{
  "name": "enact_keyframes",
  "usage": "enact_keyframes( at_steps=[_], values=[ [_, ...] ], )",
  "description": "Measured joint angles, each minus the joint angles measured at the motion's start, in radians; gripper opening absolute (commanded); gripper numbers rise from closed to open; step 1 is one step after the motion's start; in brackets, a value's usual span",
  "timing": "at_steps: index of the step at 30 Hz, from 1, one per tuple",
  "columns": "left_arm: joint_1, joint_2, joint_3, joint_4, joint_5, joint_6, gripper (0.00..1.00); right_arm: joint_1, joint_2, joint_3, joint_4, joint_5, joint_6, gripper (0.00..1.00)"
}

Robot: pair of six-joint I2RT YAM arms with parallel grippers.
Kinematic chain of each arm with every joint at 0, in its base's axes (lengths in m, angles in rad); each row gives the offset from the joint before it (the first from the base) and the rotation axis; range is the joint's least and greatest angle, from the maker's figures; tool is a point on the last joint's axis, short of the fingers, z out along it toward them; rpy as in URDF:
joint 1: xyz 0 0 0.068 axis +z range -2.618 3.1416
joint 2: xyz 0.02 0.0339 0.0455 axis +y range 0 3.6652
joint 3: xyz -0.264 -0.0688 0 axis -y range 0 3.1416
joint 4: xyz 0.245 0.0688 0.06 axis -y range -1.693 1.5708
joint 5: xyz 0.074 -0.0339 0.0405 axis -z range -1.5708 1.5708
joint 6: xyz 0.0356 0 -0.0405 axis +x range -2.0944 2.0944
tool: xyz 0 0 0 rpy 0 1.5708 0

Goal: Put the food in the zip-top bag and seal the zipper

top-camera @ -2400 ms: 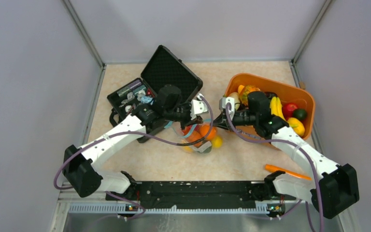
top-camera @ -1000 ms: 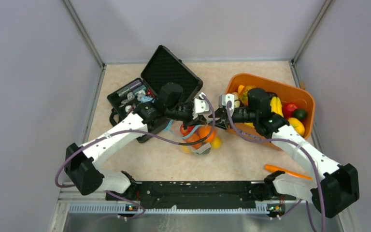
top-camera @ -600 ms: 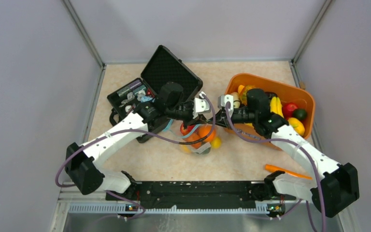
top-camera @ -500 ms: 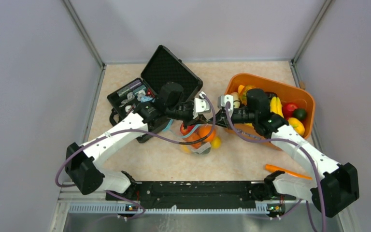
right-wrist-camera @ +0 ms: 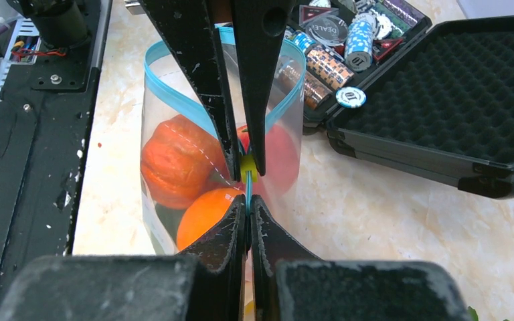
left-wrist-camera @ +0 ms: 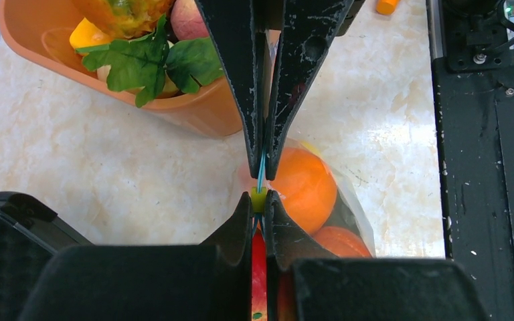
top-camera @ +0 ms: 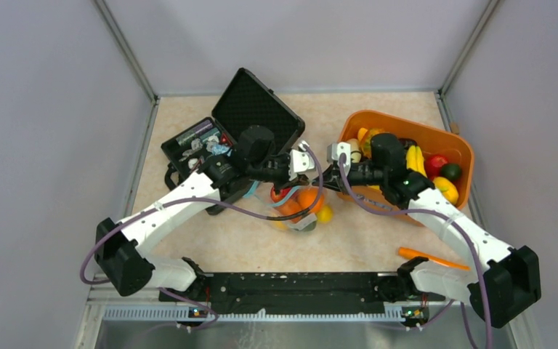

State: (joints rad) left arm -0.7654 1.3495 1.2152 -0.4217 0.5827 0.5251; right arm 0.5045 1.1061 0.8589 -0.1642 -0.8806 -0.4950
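The left gripper [left-wrist-camera: 259,202] and the right gripper [right-wrist-camera: 248,200] meet tip to tip at mid-frame. The left is pinched tight on the yellow-green slider and the right on the thin teal zipper strip [right-wrist-camera: 152,67] of the clear plastic zip-top bag [top-camera: 299,211]. Inside the bag, on the beige surface [top-camera: 363,240], sits orange and red plastic toy food [right-wrist-camera: 174,160]. More fills the orange plastic basket [top-camera: 407,125] at upper right.

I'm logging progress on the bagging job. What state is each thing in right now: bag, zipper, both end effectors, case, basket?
zip-top bag: food inside, not sealed.
zipper: pinched flat at one end, one stretch gaping open.
left end effector: shut on the zipper.
right end effector: shut on the zipper.
black case: lid open.
orange basket: holding more food.
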Motion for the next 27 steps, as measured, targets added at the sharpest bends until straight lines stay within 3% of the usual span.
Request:
enact_keyframes(
  at_steps=[27],
  values=[
    [0.047,-0.089,-0.079,-0.014,-0.009,0.022,0.00,0.004,-0.014,0.000,0.000,-0.001,0.003,0.00]
  ],
)
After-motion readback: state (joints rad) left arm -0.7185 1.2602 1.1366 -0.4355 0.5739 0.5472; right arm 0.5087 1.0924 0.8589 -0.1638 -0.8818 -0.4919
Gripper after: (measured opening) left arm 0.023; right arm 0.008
